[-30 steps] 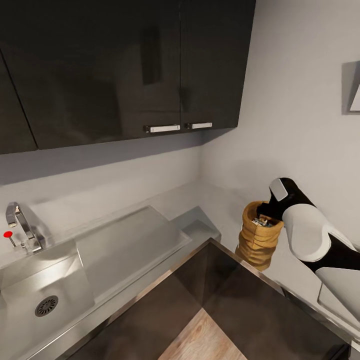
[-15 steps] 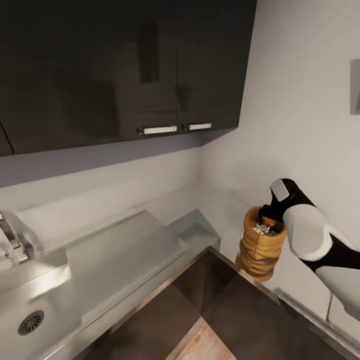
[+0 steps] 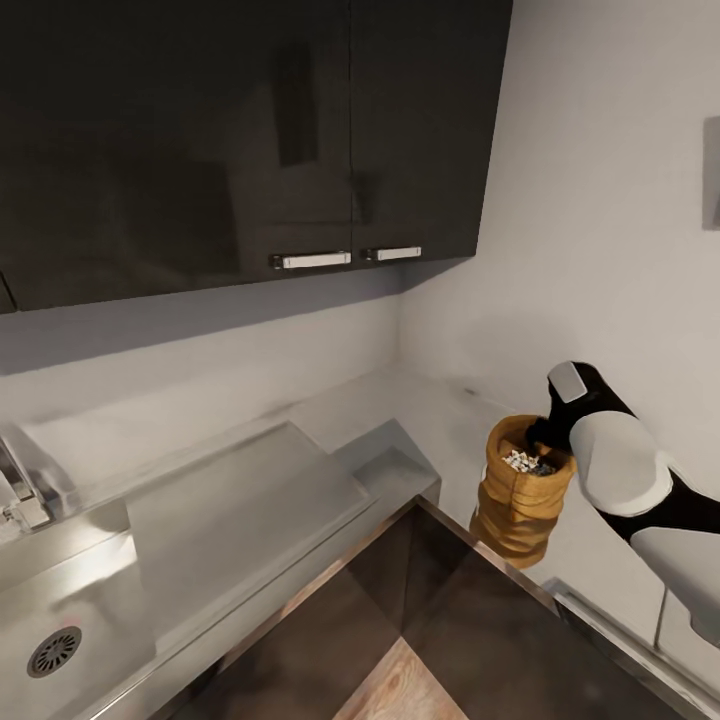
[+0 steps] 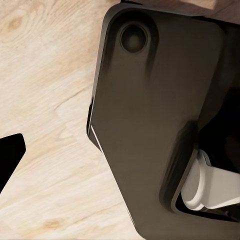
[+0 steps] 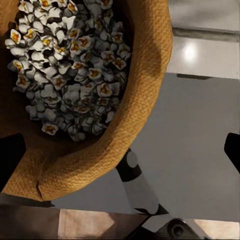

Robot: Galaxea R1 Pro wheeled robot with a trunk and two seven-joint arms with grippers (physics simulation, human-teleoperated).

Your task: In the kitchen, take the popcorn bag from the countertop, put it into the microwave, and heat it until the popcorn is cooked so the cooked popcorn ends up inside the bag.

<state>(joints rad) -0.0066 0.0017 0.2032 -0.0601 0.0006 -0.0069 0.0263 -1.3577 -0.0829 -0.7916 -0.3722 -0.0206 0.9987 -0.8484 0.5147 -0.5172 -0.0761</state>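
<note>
The tan burlap popcorn bag [image 3: 515,505] is upright at the front edge of the grey countertop [image 3: 450,415]; I cannot tell if it rests on it. Pale popcorn [image 3: 522,461] fills its mouth. My right gripper [image 3: 541,440] reaches down over the far rim. In the right wrist view the popcorn [image 5: 70,65] and the rolled rim of the bag [image 5: 145,100] lie between the spread fingers [image 5: 10,160] of the right gripper [image 5: 122,150], which is open. The left gripper [image 4: 120,160] hangs over the wood floor with one dark finger [image 4: 11,160] showing. The microwave is out of view.
A steel sink [image 3: 110,540] with a drain and a tap [image 3: 15,490] sits at the left, with a draining board [image 3: 240,500] beside it. Dark wall cabinets [image 3: 250,150] hang above. Dark cabinet fronts [image 3: 450,620] meet in a corner over the wood floor [image 3: 400,685]. My dark base [image 4: 150,125] is below the left arm.
The whole view has moved closer to the corner, so the sink and tap slid left and partly out of frame. The right arm and the bag hold nearly the same place.
</note>
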